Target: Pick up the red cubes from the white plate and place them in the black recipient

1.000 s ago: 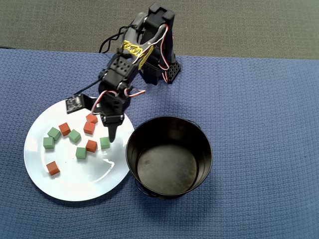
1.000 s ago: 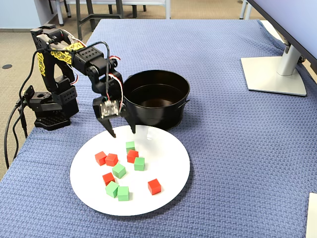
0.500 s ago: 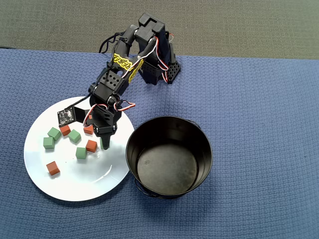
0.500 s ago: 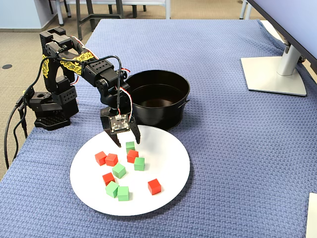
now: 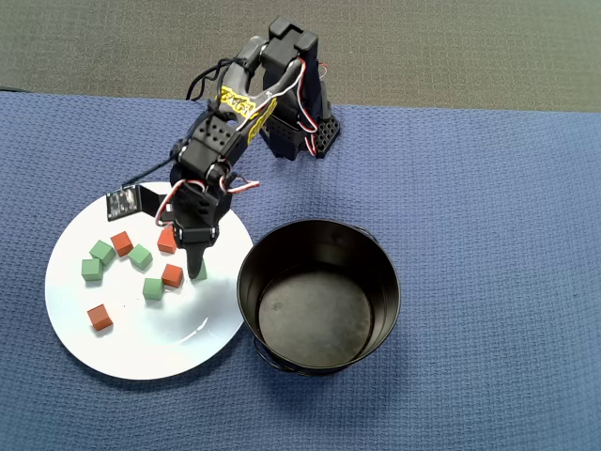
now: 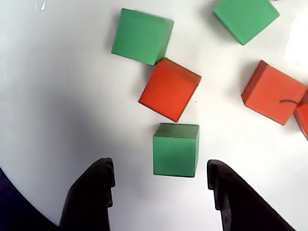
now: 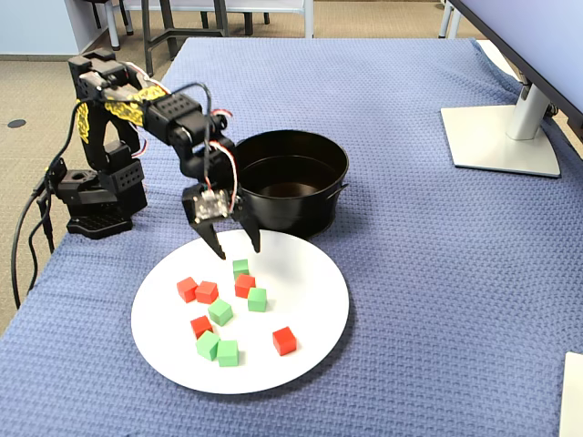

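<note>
Red cubes [image 7: 244,285] are all lying on the plate [image 7: 310,337] beside the empty pot [image 7: 287,177], and the wide-open, empty pincer [image 6: 161,180] is hovering over a green cube [image 6: 176,149], so it probably needs shifting to the red one just beyond.

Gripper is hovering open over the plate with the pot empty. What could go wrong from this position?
1. In the wrist view the open gripper brackets a green cube, not a red one; closing here would likely grab the wrong colour.
2. The nearest red cube touches another green cube, so reaching for it may drag or nudge that neighbour.
3. The black pot sits against the white plate; a low swing could clip its wall.
</note>
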Tool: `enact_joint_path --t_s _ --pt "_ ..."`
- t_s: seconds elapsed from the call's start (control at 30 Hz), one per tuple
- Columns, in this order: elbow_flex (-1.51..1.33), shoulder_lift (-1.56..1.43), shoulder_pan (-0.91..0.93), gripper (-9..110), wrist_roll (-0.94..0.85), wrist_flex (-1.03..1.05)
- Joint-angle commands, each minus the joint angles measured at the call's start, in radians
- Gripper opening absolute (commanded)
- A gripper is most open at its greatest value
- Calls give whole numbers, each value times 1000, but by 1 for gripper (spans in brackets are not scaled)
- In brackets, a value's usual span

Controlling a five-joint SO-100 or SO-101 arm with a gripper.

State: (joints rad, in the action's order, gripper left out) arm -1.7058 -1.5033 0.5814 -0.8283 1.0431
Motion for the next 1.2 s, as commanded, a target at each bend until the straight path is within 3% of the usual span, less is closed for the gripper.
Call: enact_joint_path --t_s 0.0,0.4,0.63,0.83,1.17 --pt "66 -51 52 18 37 80" --pt "31 -46 256 19 -198 66" --pt "29 -31 342 19 -186 77" --pt "37 -21 396 16 8 138" --pt "64 28 380 24 565 193"
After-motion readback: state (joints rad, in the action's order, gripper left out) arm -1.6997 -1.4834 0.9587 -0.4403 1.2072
